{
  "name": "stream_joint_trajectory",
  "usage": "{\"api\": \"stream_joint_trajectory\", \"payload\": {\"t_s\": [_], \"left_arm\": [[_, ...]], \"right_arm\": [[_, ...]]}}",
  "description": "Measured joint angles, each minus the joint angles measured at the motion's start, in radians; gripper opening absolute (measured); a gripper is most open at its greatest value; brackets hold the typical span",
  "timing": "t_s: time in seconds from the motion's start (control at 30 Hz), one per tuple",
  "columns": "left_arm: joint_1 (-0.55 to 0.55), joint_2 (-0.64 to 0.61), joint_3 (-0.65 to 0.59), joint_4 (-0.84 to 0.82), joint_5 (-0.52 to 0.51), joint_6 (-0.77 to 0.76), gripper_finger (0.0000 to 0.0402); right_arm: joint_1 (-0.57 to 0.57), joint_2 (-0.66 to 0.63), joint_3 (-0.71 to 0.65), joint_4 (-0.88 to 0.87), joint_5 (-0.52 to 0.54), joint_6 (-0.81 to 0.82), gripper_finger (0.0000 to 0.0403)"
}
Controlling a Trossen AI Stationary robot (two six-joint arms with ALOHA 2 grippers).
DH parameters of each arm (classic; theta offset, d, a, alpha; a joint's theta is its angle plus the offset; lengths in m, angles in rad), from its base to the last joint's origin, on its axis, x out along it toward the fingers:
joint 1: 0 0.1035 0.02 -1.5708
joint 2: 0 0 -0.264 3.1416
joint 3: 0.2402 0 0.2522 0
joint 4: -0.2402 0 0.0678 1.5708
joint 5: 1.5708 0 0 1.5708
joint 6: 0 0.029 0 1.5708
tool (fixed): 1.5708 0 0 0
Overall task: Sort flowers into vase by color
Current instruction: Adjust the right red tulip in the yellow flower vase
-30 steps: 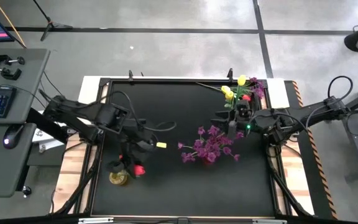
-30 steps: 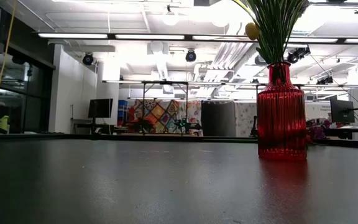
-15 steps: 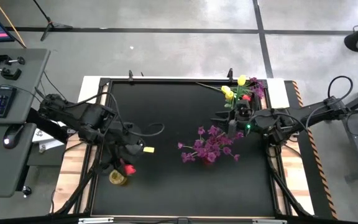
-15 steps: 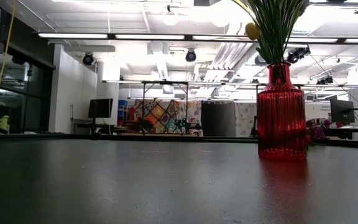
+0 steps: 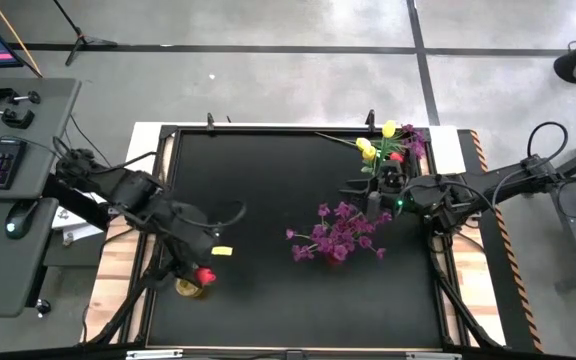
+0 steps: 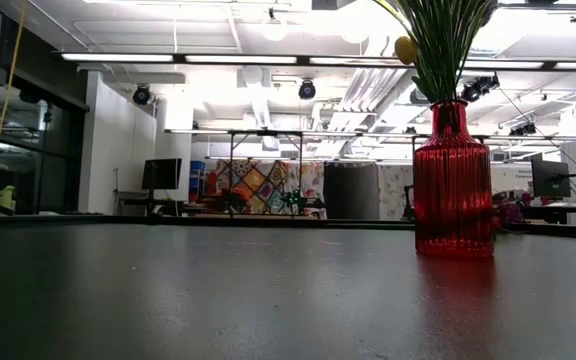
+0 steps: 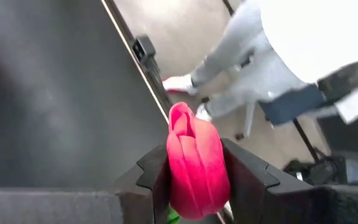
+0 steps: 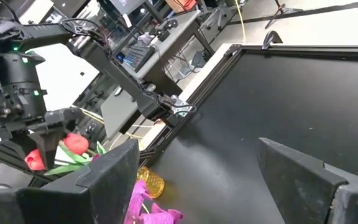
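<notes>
Desk [image 5: 268, 180]: black mat, flowers and vases sit near its left, front and right edges.

Left arm: over the last second it has swung from just inside the near-left part of the mat out to the left edge, near the front-left corner. Left pincer [image 5: 196, 272] is clamped on a red tulip [image 7: 194, 163] just under the bloom; fingers [image 7: 247, 180] press both sides of it. It now sits directly beside the amber vase [image 5: 189, 288]. My read: the approach is about done, lowering the stem in comes next. Only a little green stem shows at the pincer, so I can't tell where its lower end is relative to the vase mouth. A second red bloom seems to show by that vase in the right wrist view; unsure.

Right arm: unchanged across the second, parked at the right edge, right pincer [image 8: 197, 180] spread wide and holding nothing, just beside the purple sprays.

Count:
- vases: 2 seen from above, amber near the front-left corner, and a red vase [image 6: 453, 180] holding the purple sprays [image 5: 336, 232] right of centre. Green stems rise from the red one.
- mixed bunch [image 5: 388, 145] at the back-right corner: 3 yellow tulips or so, plus some red and purple; exact numbers not readable.
- red tulip in hand: 1.

A person in grey sits beyond the desk's front edge.
</notes>
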Motion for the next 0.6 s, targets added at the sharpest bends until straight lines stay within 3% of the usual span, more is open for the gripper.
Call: {"api": "stream_joint_trajectory", "payload": {"t_s": [0.27, 0.6], "left_arm": [[-0.056, -0.152, -0.161, 0.128, -0.122, -0.155, 0.0113], [-0.118, -0.261, -0.352, 0.178, -0.148, -0.298, 0.0115]], "right_arm": [[0.0, 0.0, 0.0, 0.0, 0.045, 0.017, 0.0312], [0.0, 0.0, 0.0, 0.002, 0.052, 0.045, 0.0312]]}}
